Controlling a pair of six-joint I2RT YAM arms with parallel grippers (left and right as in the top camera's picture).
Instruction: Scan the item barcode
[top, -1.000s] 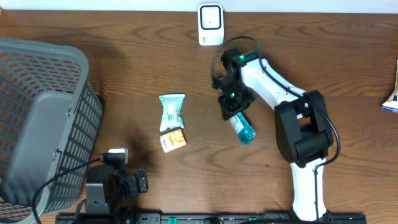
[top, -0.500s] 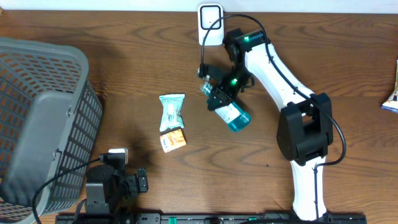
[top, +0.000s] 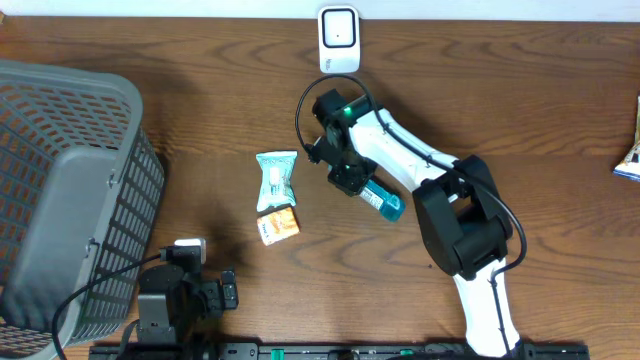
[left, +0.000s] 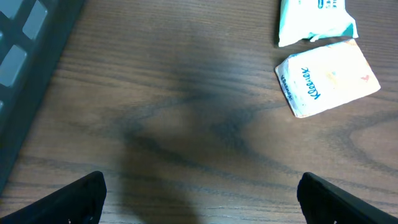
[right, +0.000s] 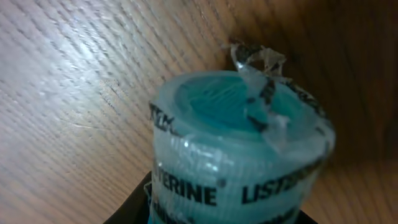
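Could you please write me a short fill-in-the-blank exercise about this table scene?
The right gripper is shut on a teal bottle labelled ____. The tissue pack beside the wipes packet bears the brand ____. The left gripper holds nothing and is ____.
Missing words: Listerine; Kleenex; open.

A dark brown wooden table (top: 210, 100) with wavy grain fills the view — beyond its far edge runs a pale strip (top: 150, 8), wall or floor unclear.
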